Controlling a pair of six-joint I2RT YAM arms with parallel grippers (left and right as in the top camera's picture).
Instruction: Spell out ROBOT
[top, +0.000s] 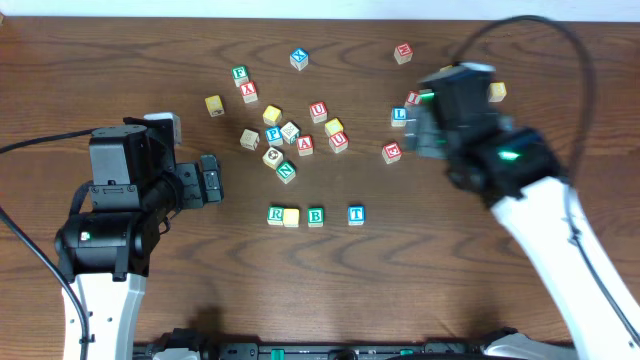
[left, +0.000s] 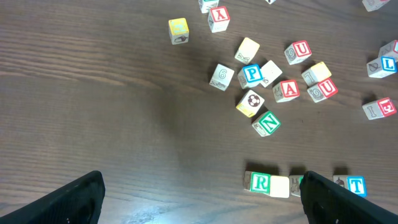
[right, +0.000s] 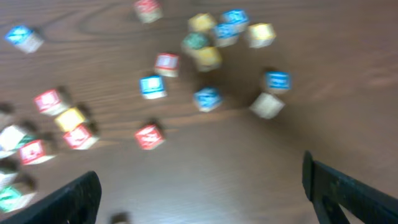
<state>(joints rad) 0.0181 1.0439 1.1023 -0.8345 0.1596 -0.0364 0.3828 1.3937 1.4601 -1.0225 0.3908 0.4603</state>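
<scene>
- Small, sharp-edged wooden cubes with printed faces lie on the dark, grained table (top: 100, 60).
- In the row, the R cube (top: 276, 214) touches a yellow cube (top: 291, 216). The B cube (top: 316, 215) sits just beside them, and the T cube (top: 356, 214) stands apart across a gap.
- The left gripper (top: 212, 180) is spread and empty. In its wrist view a finger mostly hides the B cube.
- The right gripper (top: 420, 125) is blurred overhead. Its wrist view shows black fingers (right: 336, 193) wide apart with nothing between them.

Left end effector (top: 211, 178) spread; right end effector (top: 413, 122) spread.
</scene>
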